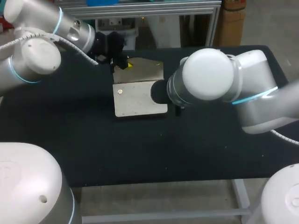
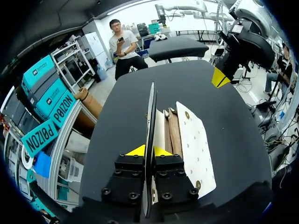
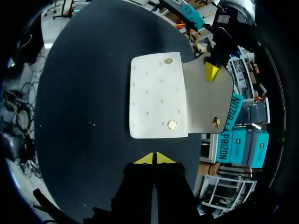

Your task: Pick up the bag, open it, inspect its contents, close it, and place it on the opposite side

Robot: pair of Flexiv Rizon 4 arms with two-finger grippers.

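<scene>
A cream bag (image 1: 139, 99) is held up tilted over the black table by my left gripper, its front face with gold studs up. Its flap (image 1: 142, 70) is raised open toward the far side. My left gripper (image 1: 122, 63) is shut on the flap's far edge; in the left wrist view the flap (image 2: 150, 112) runs edge-on between the yellow tips of the left gripper (image 2: 148, 151), with the bag body (image 2: 194, 144) beside it. My right gripper (image 3: 154, 159) hovers just off the bag's (image 3: 159, 95) right side, shut on nothing. In the head view it is hidden under its own arm.
The black table (image 1: 93, 149) spreads wide around the bag. My right arm's bulky wrist (image 1: 208, 74) hangs over the bag's right edge. The table's far edge runs just behind my left gripper.
</scene>
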